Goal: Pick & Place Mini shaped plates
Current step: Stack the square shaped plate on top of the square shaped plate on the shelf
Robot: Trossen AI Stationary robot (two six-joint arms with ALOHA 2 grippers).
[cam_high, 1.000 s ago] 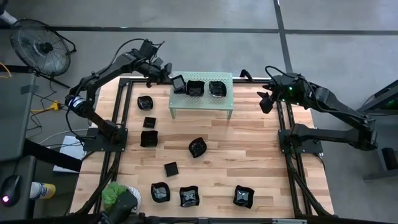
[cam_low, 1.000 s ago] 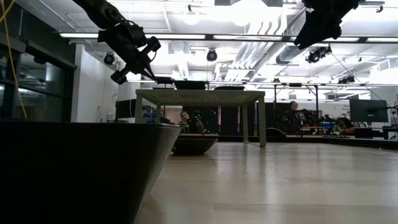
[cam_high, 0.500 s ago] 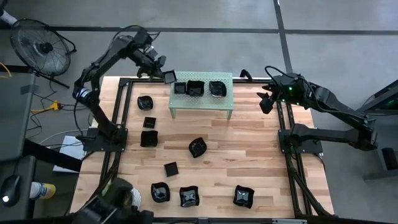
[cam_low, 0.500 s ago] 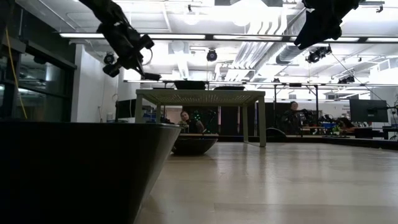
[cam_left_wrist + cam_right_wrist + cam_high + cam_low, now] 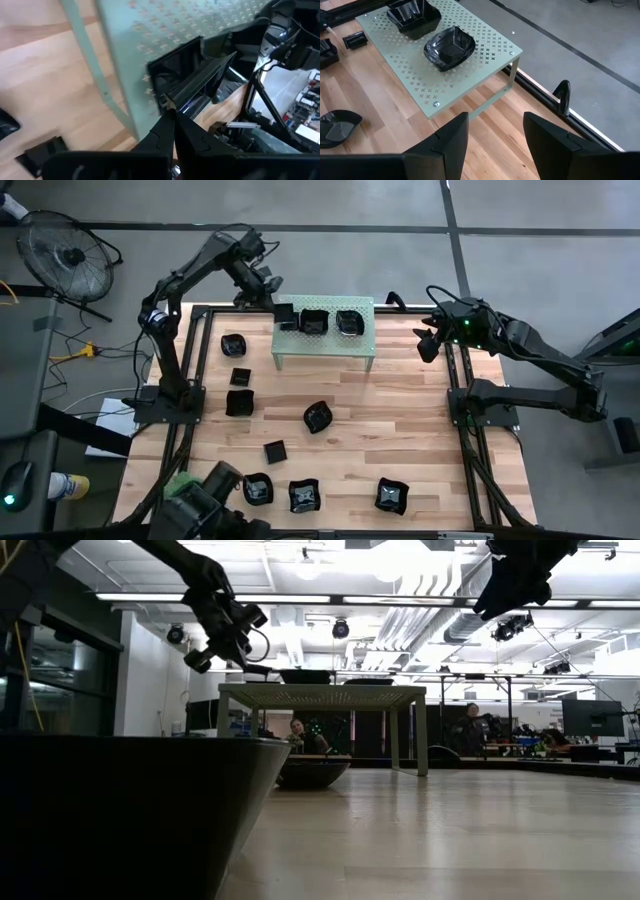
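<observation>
Black square plate [image 5: 284,311] is hanging pinched by its rim in left gripper [image 5: 270,303], right over the green shelf's [image 5: 325,335] left end; right gripper [image 5: 428,340] is idling wide, well apart.

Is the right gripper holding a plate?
No: the right gripper is open and empty, hovering beside the green perforated shelf.

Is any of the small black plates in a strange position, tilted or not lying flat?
Yes. The square plate in the shut left gripper is tilted on edge, pinched by its rim at the left end of the green shelf. The three plates on the shelf lie flat. The right gripper waits open.
</observation>
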